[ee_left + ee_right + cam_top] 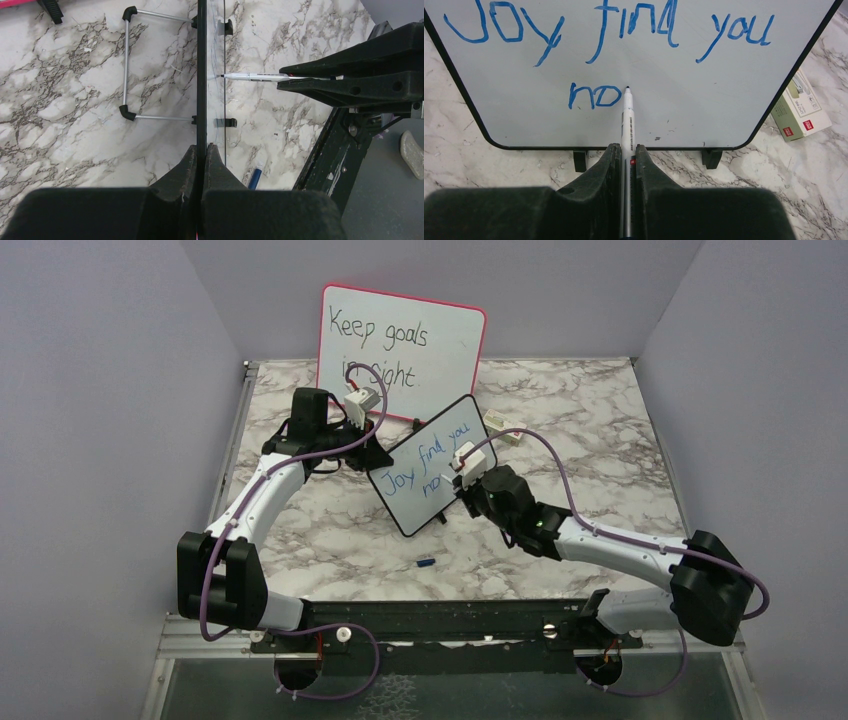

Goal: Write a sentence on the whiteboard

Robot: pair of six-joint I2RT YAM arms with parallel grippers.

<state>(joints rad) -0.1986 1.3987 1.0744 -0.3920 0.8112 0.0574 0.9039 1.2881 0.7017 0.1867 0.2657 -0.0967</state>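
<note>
The left fingers point(180, 175) clamp the black-framed whiteboard point(704, 90) steady so the right fingers point(606, 165), gripping a white marker point(628, 120), can write the blue sentence point(600, 35).

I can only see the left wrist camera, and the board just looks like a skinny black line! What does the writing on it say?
Observer: The right wrist view faces the whiteboard. The blue sentence reads "Joy find you", with "no" underneath.
Operator: Where on the board is the tip of the marker?
Observer: Just right of the "o" in "no". The right end effector is shut on the marker.
Operator: Is there any other writing around?
Observer: Yes. The top view shows a pink-framed whiteboard standing behind, with black words "Keep goals in sight".
</note>
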